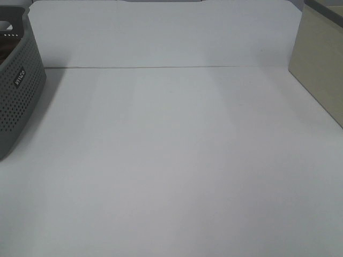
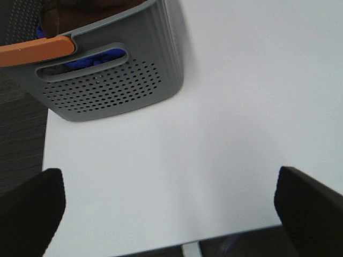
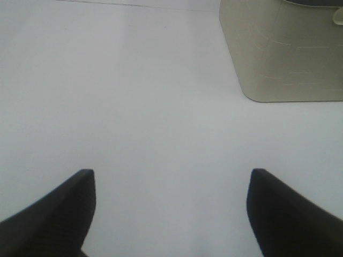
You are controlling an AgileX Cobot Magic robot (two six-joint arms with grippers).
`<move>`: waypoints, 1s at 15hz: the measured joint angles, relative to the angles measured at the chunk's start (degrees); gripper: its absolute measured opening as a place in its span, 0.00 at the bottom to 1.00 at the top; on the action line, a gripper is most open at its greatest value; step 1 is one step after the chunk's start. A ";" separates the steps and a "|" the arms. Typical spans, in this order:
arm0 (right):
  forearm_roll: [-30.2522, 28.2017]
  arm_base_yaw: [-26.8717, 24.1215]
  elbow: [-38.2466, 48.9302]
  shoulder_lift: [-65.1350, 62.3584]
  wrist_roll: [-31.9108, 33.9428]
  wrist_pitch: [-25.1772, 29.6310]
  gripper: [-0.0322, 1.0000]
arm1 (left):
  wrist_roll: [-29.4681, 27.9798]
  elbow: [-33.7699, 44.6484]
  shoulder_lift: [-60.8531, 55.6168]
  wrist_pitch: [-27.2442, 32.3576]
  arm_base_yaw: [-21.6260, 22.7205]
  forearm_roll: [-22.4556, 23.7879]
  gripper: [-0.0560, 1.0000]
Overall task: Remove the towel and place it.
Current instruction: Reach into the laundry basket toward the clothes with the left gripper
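Left pincer [image 2: 169,184] and right pincer [image 3: 172,176] are spread wide, empty; the towel [image 2: 91,13], in the upper-left basket [image 1: 16,91], is judged the next thing to be grasped.

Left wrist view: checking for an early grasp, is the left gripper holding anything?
No, the left gripper has its black fingers wide apart over bare white table.
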 joint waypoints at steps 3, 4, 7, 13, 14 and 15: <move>0.00 0.00 0.00 0.00 0.00 0.00 0.76 | 12.49 -18.45 22.63 2.46 0.00 3.21 0.99; 0.00 0.00 0.00 0.00 0.00 0.00 0.76 | 16.10 -23.43 28.53 2.52 0.00 3.78 0.99; 0.00 0.00 0.00 0.00 0.00 0.00 0.76 | 27.56 -38.62 46.47 2.52 0.00 7.56 0.99; 0.00 0.00 0.00 0.00 0.00 0.00 0.76 | 37.01 -57.75 80.33 0.00 1.15 22.06 0.99; 0.00 0.00 0.00 0.00 0.00 0.00 0.76 | 37.59 -58.44 82.28 -0.40 1.55 22.17 0.99; 0.00 0.00 0.00 0.00 0.00 0.00 0.76 | 38.45 -59.99 86.98 -1.32 2.58 22.35 0.99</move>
